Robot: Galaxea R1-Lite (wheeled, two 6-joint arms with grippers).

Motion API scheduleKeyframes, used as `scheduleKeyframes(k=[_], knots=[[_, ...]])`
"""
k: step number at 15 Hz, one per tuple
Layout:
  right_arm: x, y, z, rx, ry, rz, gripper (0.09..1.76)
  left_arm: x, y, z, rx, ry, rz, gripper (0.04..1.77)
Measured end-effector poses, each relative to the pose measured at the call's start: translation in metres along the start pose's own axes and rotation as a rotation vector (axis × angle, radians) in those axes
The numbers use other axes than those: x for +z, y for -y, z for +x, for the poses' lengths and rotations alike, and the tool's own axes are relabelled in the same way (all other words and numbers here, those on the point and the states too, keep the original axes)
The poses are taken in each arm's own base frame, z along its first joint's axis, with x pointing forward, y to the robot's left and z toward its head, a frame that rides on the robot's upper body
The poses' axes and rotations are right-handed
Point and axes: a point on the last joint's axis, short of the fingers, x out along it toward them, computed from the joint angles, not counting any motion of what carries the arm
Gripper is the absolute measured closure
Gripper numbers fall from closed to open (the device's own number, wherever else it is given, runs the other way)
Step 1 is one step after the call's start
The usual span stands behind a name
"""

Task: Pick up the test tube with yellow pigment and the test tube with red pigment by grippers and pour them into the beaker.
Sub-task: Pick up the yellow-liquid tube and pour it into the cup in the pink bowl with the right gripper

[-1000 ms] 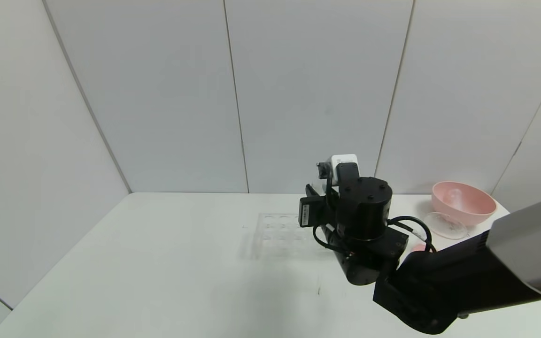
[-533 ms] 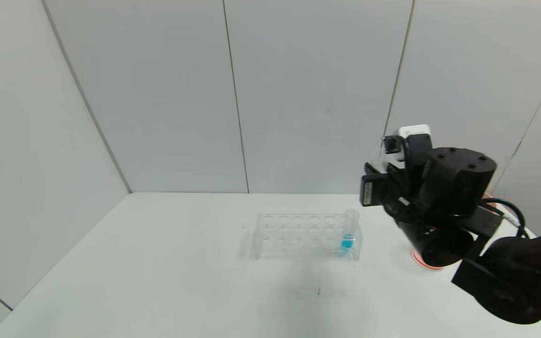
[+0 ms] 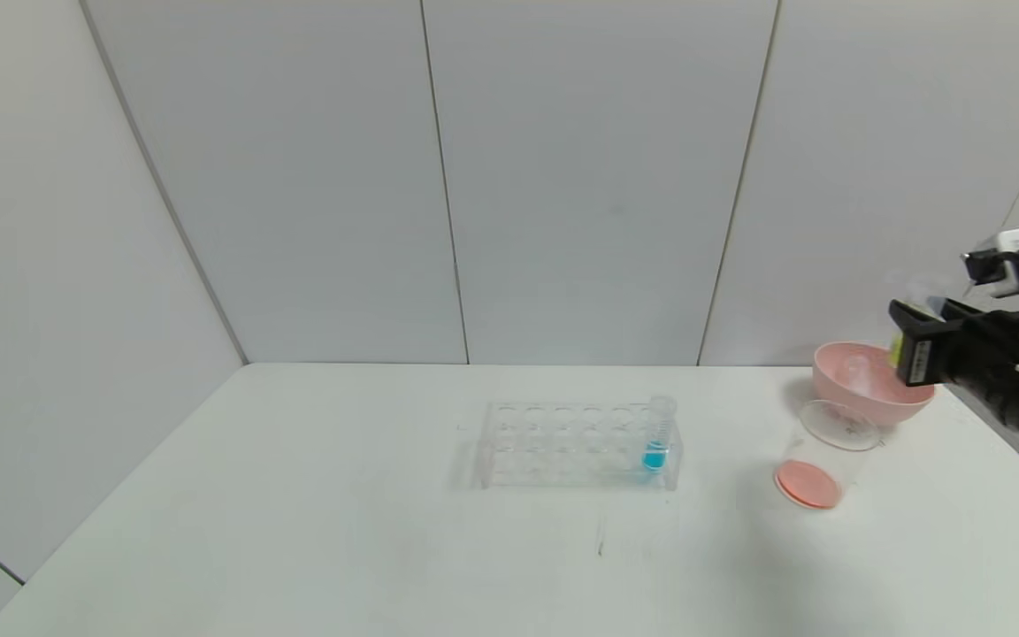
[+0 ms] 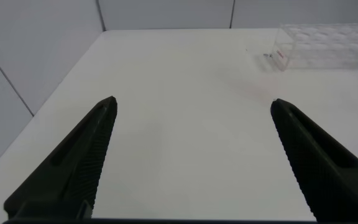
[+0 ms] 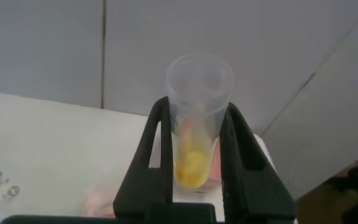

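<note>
Bench (image 3: 297, 495) first, at the far left: the left gripper (image 4: 191, 162) hangs parked over bare surface, its jaws spread wide with nothing between them, and the tube rack (image 4: 325, 45) sits well ahead of them and off to one side.

Moving right in the head view, the tube rack (image 3: 576, 445) now stands in plain sight, whereas earlier the right arm hid its right end. Only the blue-liquid tube (image 3: 657, 436) remains in it, at the end nearest the beaker. No tube with red pigment shows anywhere in these views.

Further right stands the beaker (image 3: 821, 460), upright, with an orange-pink layer at its bottom, which suggests red pigment is already in. Just behind it, seemingly touching, is the pink bowl (image 3: 870, 382).

At the right edge, the right gripper (image 3: 916, 341) has swung away from the rack, risen and carried on beyond the beaker; it now hangs above the pink bowl's right side. Its jaws are clamped on the test tube with yellow pigment (image 5: 197, 130), which stands upright between them with the yellow still pooled in its rounded bottom.

So the yellow pick is done and the pour is not: the beaker lies below and to the left of the jaws, so they must come back over its rim before tilting.
</note>
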Motion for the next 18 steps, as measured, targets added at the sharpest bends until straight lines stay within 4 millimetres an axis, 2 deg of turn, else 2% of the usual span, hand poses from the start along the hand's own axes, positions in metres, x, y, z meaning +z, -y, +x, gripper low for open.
scheduleKeyframes(k=[1,3,6,9,12,18], knots=[[-0.007,0.017,-0.005,-0.002,0.017,-0.049,1.35,0.000,0.000,0.000,0.000,0.000,0.000,0.05],[-0.020,0.040,-0.015,0.005,0.070,-0.192,1.35,0.000,0.000,0.000,0.000,0.000,0.000,0.05],[-0.040,0.057,-0.020,0.058,0.072,-0.439,1.35,0.000,0.000,0.000,0.000,0.000,0.000,0.05],[-0.050,0.059,-0.017,0.105,0.068,-0.617,1.35,0.000,0.000,0.000,0.000,0.000,0.000,0.05],[-0.058,0.059,-0.011,0.121,0.050,-0.712,1.35,0.000,0.000,0.000,0.000,0.000,0.000,0.05],[-0.060,0.057,0.010,0.126,0.072,-0.917,1.35,0.000,0.000,0.000,0.000,0.000,0.000,0.05]])
